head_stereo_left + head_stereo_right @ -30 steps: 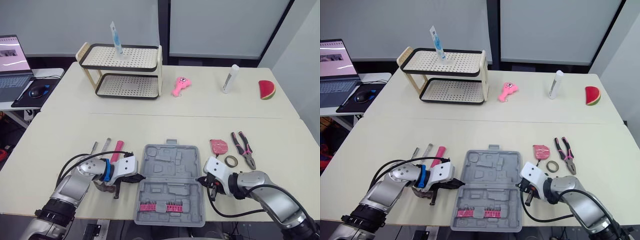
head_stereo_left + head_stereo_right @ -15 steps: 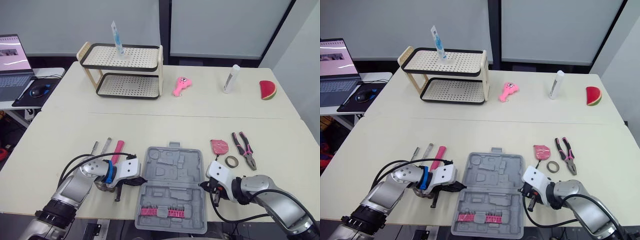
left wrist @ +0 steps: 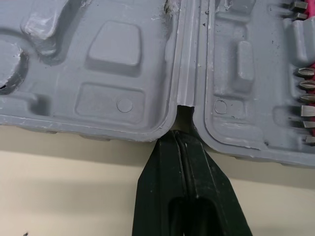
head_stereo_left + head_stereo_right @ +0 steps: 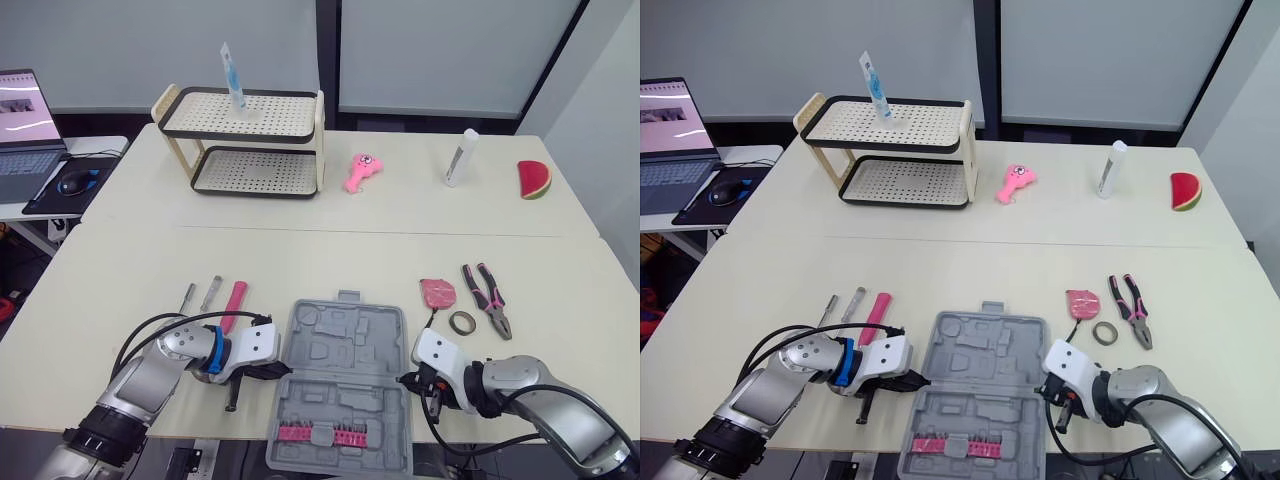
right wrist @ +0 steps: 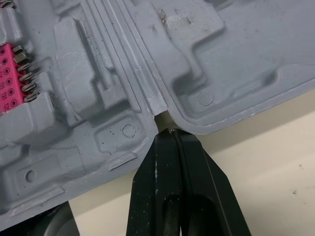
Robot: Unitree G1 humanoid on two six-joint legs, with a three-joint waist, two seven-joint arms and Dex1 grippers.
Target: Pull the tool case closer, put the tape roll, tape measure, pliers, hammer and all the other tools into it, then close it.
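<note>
Tool case [image 4: 345, 385] lies open and flat at the near edge of the bench [image 4: 300, 260]. Its near half, with the pink bit strip [image 4: 320, 433], seems to hang past that edge, though the angle makes this hard to confirm. The left gripper [image 3: 183, 140] and right gripper [image 5: 170, 132] each have their fingers pressed together, tips tucked into the hinge notch on either side of the case, clamping nothing. Any further pull could tip the case off the bench. The tips could also slip out of the notches, or an uneven pull could skew it. Pliers [image 4: 487, 298], tape roll [image 4: 462, 322] and tape measure [image 4: 436, 292] lie just right of the case, not yet packed.
</note>
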